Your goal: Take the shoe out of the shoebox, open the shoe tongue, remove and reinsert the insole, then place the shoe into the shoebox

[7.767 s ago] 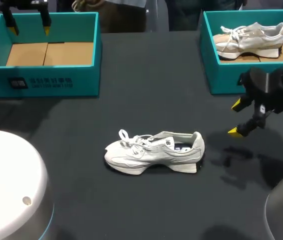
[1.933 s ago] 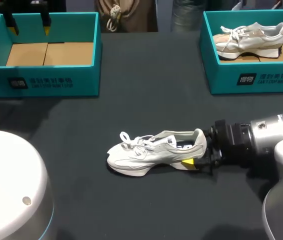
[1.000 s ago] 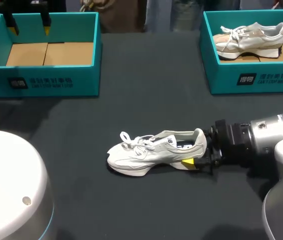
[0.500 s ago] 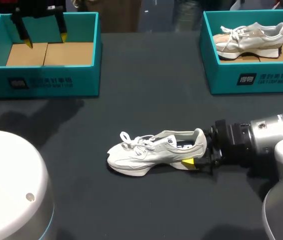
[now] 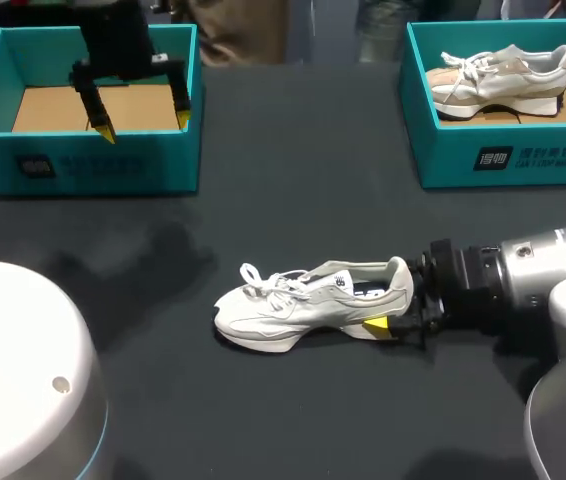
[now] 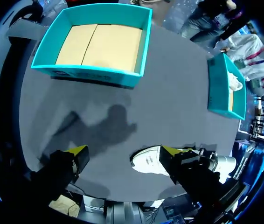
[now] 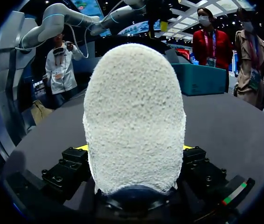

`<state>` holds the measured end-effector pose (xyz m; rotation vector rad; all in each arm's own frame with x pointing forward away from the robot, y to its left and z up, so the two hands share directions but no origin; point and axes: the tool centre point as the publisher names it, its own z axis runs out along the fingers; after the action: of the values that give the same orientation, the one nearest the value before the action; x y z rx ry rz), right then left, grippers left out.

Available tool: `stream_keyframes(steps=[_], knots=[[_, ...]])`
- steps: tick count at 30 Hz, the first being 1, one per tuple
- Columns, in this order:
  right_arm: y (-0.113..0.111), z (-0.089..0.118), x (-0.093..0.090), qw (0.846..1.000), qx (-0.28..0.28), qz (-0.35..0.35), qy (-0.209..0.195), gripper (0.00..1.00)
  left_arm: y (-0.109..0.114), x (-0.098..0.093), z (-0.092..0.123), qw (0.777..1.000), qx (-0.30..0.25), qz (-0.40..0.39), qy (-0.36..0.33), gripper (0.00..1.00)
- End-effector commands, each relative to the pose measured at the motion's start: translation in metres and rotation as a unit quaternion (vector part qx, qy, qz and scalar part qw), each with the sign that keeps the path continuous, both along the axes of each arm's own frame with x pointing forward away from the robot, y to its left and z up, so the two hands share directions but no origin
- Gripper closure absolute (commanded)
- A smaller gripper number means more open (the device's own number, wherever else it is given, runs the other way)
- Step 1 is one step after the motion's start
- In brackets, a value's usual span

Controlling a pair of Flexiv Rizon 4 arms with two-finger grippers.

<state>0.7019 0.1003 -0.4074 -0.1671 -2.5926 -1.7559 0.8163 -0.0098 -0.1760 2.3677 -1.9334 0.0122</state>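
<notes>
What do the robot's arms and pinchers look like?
The right arm is round and silvery white, with a black ribbed wrist. The left gripper and right gripper are black, each with two fingers ending in bright yellow tips.

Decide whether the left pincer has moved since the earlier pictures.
Yes. The left pincer moved from the empty box's far left corner toward its right wall.

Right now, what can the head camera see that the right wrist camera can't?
Only the head view shows the whole shoe with its laces, and a second shoe in a shoebox. Only the right wrist view shows the fuzzy heel up close, squeezed between the right fingers. Both show that shoe on the black table.
</notes>
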Motion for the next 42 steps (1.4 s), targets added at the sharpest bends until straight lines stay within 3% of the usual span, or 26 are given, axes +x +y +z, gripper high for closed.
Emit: stream_keyframes(steps=[1, 17, 31, 42], knots=[[0.0, 0.001, 0.0, 1.0, -0.002, 0.0, 0.0, 1.0, -0.03, -0.028, -0.004, 1.0, 0.015, 0.004, -0.02, 0.0], [0.0, 0.001, 0.0, 1.0, -0.002, 0.0, 0.0, 1.0, -0.114, -0.092, -0.032, 0.999, 0.03, -0.028, -0.019, 0.0], [0.0, 0.001, 0.0, 1.0, -0.002, 0.0, 0.0, 1.0, -0.17, -0.114, -0.059, 0.995, 0.069, -0.07, -0.008, 0.0], [0.0, 0.001, 0.0, 1.0, -0.002, 0.0, 0.0, 1.0, -0.209, -0.12, -0.084, 0.992, 0.099, -0.079, 0.001, 0.0]])
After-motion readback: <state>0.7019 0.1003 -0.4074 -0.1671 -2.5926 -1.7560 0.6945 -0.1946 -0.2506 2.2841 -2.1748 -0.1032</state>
